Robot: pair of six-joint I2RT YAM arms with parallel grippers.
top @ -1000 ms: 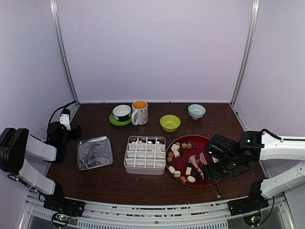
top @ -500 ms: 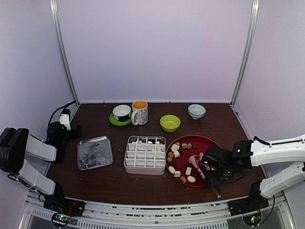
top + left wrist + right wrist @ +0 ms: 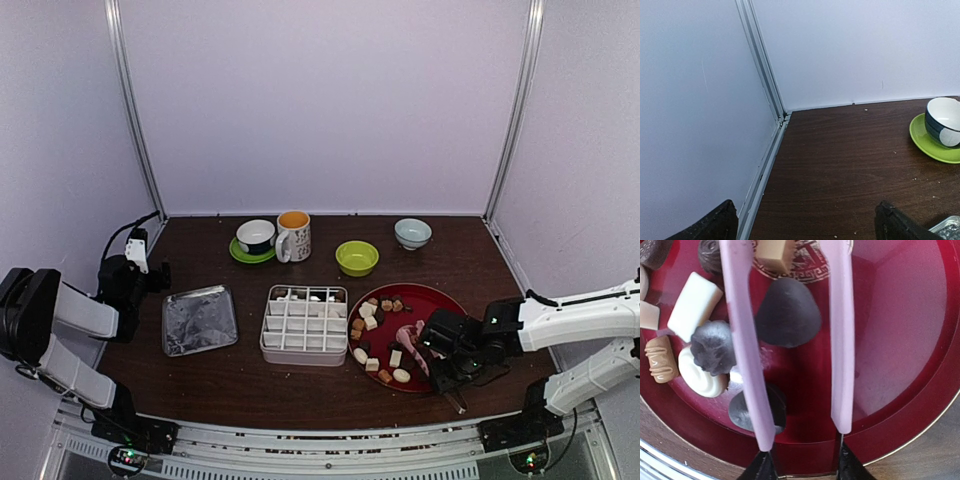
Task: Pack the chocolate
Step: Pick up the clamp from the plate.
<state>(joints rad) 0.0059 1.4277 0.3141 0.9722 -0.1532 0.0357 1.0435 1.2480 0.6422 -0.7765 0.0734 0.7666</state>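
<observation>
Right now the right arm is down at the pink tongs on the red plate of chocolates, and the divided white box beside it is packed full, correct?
No. In the top external view the divided white box is mostly empty, pieces only in its far row. Otherwise yes: the right arm is down at the pink tongs on the red plate of chocolates.

Left arm (image 3: 62, 318), lower left of the top view: white link shells, black joint housings, a white block on the wrist, and a black cable (image 3: 118, 232) looping off it. Right arm (image 3: 585, 312), lower right: same white shells and black joints, with a black cable over the forearm. Bases (image 3: 128, 440): black, each with a green light. Left gripper (image 3: 807, 225) and right gripper (image 3: 805, 467): black, rough-surfaced fingers.
</observation>
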